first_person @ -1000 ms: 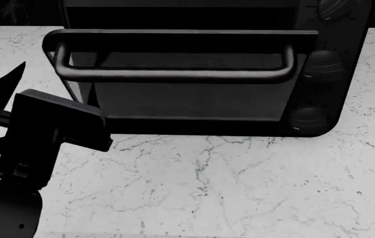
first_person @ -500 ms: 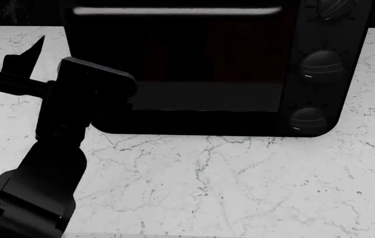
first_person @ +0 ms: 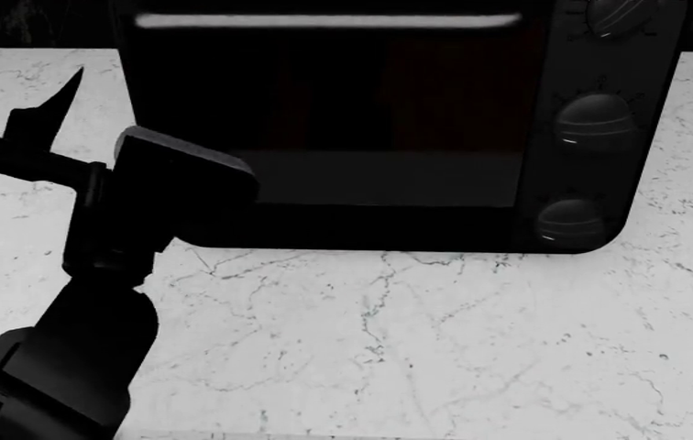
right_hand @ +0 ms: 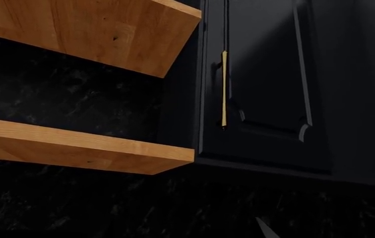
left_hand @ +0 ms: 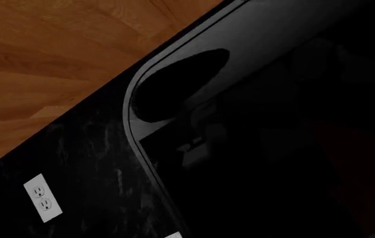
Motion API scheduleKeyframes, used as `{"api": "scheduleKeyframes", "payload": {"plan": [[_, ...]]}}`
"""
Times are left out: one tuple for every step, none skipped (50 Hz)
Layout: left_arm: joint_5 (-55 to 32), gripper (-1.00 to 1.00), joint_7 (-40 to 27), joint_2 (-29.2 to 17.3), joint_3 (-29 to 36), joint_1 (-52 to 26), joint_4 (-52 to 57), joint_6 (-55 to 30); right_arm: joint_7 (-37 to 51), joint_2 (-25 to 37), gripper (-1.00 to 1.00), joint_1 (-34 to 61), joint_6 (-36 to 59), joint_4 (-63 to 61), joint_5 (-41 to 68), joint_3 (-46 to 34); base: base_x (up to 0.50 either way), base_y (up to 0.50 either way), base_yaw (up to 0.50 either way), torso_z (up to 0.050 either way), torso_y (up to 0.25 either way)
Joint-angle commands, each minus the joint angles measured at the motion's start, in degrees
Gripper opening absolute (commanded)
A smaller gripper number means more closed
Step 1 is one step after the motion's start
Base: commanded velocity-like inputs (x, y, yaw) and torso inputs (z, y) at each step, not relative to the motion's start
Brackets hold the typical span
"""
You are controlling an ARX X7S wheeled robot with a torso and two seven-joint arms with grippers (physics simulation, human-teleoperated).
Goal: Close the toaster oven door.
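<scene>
The toaster oven point(first_person: 543, 92) stands at the back of the counter, black and boxy, with three round knobs point(first_person: 591, 119) down its right side. The door point(first_person: 322, 110) stands upright, flush with the oven's front, and its silver bar handle point(first_person: 322, 20) runs along the top edge. My left gripper point(first_person: 41, 128) is just left of the oven's lower left corner, with one pointed finger aimed up and away. It holds nothing. The left wrist view shows the oven's rounded corner point(left_hand: 274, 124) close up. My right gripper is outside the head view. Only one fingertip point(right_hand: 265, 229) shows in the right wrist view.
The white marble counter point(first_person: 445, 339) stretches in front of the oven. A wall outlet point(left_hand: 42, 197) sits on the dark backsplash. Wooden shelves point(right_hand: 75, 144) and a dark cabinet door point(right_hand: 267, 74) hang above.
The door has swung up from half open to upright against the oven. My left arm rose beside the oven's left corner, then drew back slightly.
</scene>
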Motion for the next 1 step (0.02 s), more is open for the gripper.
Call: {"api": "scheduleKeyframes", "payload": {"plan": [[-2.0,1.00,5.6,-6.0,1.8,6.0,13.7,-4.6,0.7,0.6,1.00,0.0,-1.5,0.4,-0.9,-2.3,0.00,0.00,0.00,0.000,0.000]]}}
